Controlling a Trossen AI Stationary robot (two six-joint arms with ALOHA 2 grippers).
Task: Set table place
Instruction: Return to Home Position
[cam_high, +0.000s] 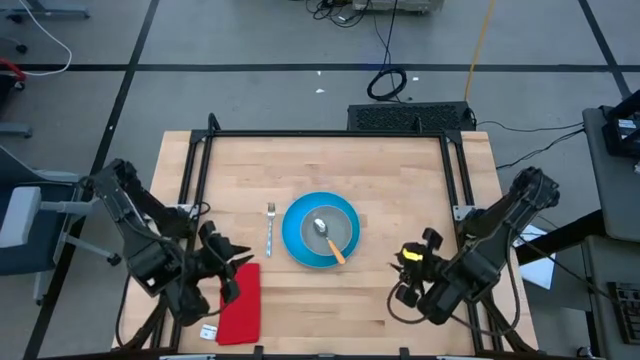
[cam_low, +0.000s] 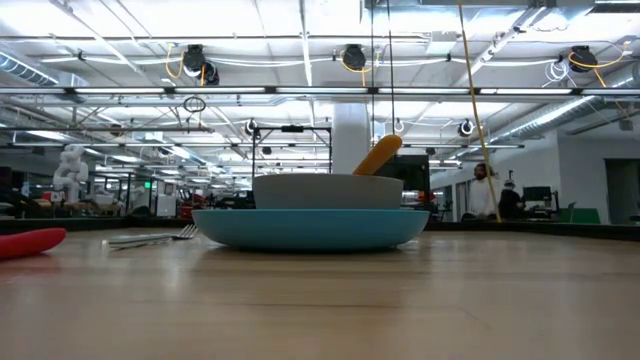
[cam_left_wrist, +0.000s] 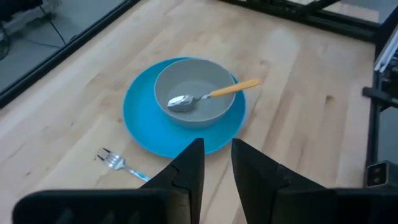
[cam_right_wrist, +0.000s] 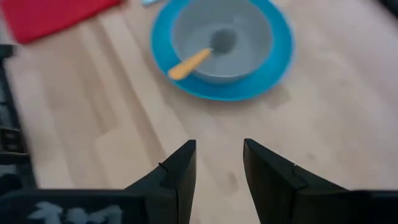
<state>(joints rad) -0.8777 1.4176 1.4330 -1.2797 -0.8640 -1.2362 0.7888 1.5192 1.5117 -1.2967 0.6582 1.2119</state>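
Red cloth (cam_high: 240, 305) lies near fork (cam_high: 270, 228), apart from plate (cam_high: 294, 242).

No legible txt, brands, nos. or signs anywhere, white marks (cam_right_wrist: 62, 212) on right gripper (cam_right_wrist: 219, 143) body too blurred, white tag (cam_high: 207, 331) beside red cloth (cam_high: 240, 303) too small.
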